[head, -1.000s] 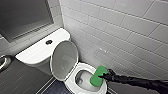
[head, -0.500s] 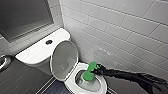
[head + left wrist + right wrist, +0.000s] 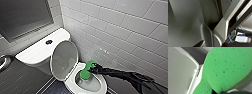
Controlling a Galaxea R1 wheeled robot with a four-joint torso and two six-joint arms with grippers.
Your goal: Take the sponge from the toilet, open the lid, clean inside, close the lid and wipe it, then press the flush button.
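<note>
Side wall [image 3: 120,27]: white rectangular tiles in brick bond, grey grout, glossy, with a faint sheen at mid-height. Rear wall [image 3: 55,13]: same tile, framing a dark recessed panel [image 3: 22,17]. Floor [image 3: 22,77]: dark grey elongated tiles, pale joints. Rounded metal fitting [image 3: 3,62] at the left edge; identity cannot be determined.

The right arm [image 3: 117,73] is a slender assembly of matte black links. Toward its base end it widens into bulkier, angular dark housings [image 3: 142,79]. The right gripper [image 3: 92,69] is black, matching the arm. In the left wrist view, the body panels [image 3: 186,22] are smooth moulded grey with rounded seams, bordered by a lighter grey edge trim [image 3: 226,28]. A thin blue cable [image 3: 231,37] forms a loop beside a white rectangular connector block [image 3: 242,39].
</note>
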